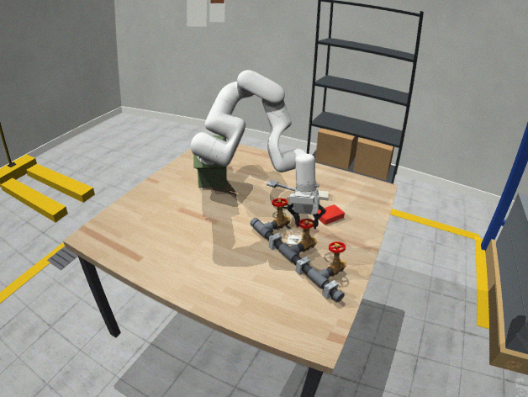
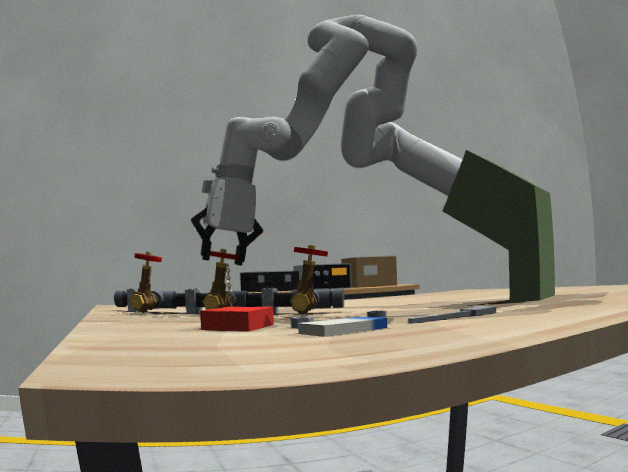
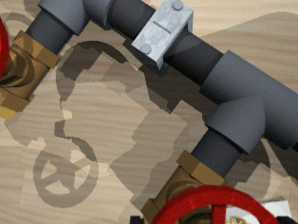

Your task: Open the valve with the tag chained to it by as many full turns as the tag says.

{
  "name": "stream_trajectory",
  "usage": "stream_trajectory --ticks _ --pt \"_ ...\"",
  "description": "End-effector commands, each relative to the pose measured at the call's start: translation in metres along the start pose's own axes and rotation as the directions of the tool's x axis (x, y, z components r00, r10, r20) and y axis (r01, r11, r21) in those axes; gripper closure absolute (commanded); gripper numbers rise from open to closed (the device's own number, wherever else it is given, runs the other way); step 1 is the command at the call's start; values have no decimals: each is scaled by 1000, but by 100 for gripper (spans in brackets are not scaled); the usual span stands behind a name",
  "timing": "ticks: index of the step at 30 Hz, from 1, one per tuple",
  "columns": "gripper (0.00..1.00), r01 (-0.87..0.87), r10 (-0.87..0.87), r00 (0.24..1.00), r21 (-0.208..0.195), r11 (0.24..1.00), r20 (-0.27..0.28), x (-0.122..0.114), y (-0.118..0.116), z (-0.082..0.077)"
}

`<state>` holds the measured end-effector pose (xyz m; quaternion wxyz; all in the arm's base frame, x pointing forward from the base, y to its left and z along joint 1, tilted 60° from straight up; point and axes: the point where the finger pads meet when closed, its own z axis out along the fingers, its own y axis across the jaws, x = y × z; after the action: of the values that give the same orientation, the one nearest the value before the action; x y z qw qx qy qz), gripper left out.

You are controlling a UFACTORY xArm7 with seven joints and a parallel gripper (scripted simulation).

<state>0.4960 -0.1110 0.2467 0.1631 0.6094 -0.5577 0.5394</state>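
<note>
Three brass valves with red handwheels stand along a dark grey pipe (image 1: 286, 252) (image 2: 253, 296) (image 3: 190, 54) on the wooden table (image 1: 171, 239). The middle valve's handwheel (image 1: 306, 224) (image 2: 223, 254) (image 3: 204, 201) sits between my gripper's fingers. A thin chain (image 2: 228, 284) hangs from this valve to a white tag (image 1: 293, 239) (image 3: 279, 208); I cannot read it. My gripper (image 1: 305, 220) (image 2: 222, 257) points straight down and is shut on that handwheel. The back valve (image 1: 280, 203) (image 2: 147, 257) and the front valve (image 1: 337, 248) (image 2: 310, 250) stand free on either side.
A red block (image 1: 331, 214) (image 2: 236, 318) lies close behind the gripper. A flat grey and blue piece (image 2: 340, 325) and a grey tool (image 1: 277, 184) (image 2: 446, 314) lie nearby. The arm's green base (image 1: 208, 176) (image 2: 507, 223) stands at the table's back. A black shelf (image 1: 362, 90) with boxes stands behind the table.
</note>
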Motion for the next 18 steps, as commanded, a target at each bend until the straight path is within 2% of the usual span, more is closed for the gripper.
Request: stream_trajectory --ticks 1,7,12,14,18 --pt "100 54 -54 999 3 999 1 0 -1 -1" --pt "100 226 -226 974 4 974 0 0 -1 -1" --pt "100 442 -442 897 3 897 0 0 -1 -1" --pt "100 442 -442 897 3 897 0 0 -1 -1" --pt "100 635 -635 772 3 772 -1 0 -1 -1"
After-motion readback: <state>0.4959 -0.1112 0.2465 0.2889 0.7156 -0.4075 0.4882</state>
